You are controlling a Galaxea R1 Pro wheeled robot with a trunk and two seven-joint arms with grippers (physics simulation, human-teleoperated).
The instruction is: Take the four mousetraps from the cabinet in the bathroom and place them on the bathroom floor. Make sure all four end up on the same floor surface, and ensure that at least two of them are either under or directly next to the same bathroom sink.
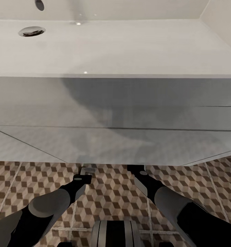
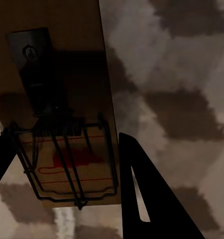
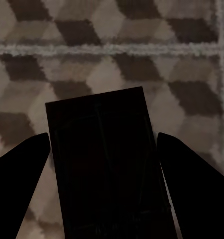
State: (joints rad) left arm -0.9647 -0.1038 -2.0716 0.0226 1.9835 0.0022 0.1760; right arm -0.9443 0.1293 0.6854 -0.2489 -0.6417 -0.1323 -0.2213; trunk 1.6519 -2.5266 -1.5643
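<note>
The white bathroom sink [image 1: 136,103] fills the head view, and both my arms reach under its front edge, low over the bathroom floor [image 1: 112,193]. My left gripper [image 1: 86,171] [image 2: 67,134] is shut on a mousetrap [image 2: 74,169], a wooden board with a wire spring and a red mark. Its fingertips [image 2: 137,164] press the board's long sides. My right gripper [image 3: 103,134] is shut on a second mousetrap [image 3: 104,164], dark with shadow, close above the cube-patterned tiles [image 3: 117,45]. The cabinet is out of view.
The sink's drain [image 1: 32,31] lies at the back left of the basin. The sink front overhangs the floor and hides my right gripper's fingers in the head view. My base [image 1: 115,233] stands on the tiles between the arms.
</note>
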